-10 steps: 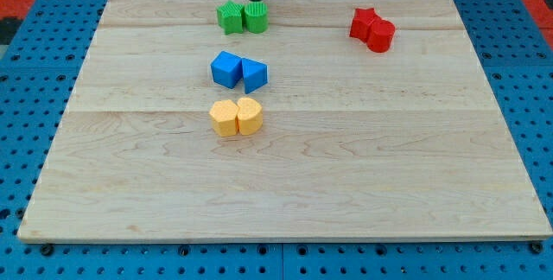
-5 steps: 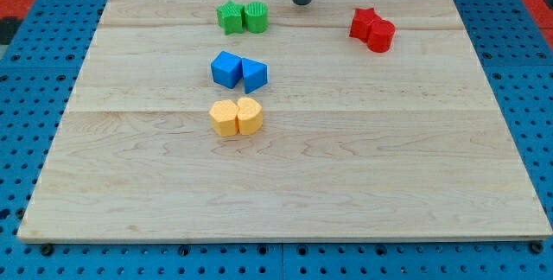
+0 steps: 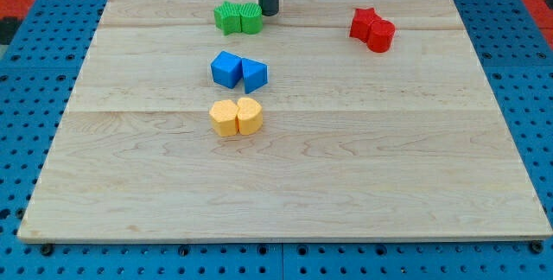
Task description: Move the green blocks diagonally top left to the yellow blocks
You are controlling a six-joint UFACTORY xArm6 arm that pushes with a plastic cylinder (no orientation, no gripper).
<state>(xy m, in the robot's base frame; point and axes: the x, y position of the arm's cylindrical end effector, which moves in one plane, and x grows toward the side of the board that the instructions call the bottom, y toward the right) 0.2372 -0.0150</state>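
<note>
near the view's top edge of the pale, grained wooden tabletop (image 3: 363, 168), my tip (image 3: 269, 14), the lower end of a straight dark matte rod, sits against the right side of the pair of green blocks. there is no hand on this rig, so nothing is grasped; the rod only presses sideways. the green star-shaped block (image 3: 227, 18) and the green ribbed rounded block (image 3: 251, 19) touch each other, both with fine ridged tops. below them, well apart, the blue cube-like block (image 3: 226, 69) touches the blue wedge-shaped block (image 3: 255, 75). just beneath those, the two yellow blocks, a hexagonal yellow block (image 3: 225, 117) and a rounded yellow block (image 3: 250, 116), sit pressed together. toward the view's top right, the red star-shaped block (image 3: 363, 22) touches the red cylindrical block (image 3: 381, 35). around the wood lies a blue perforated board (image 3: 26, 116).
</note>
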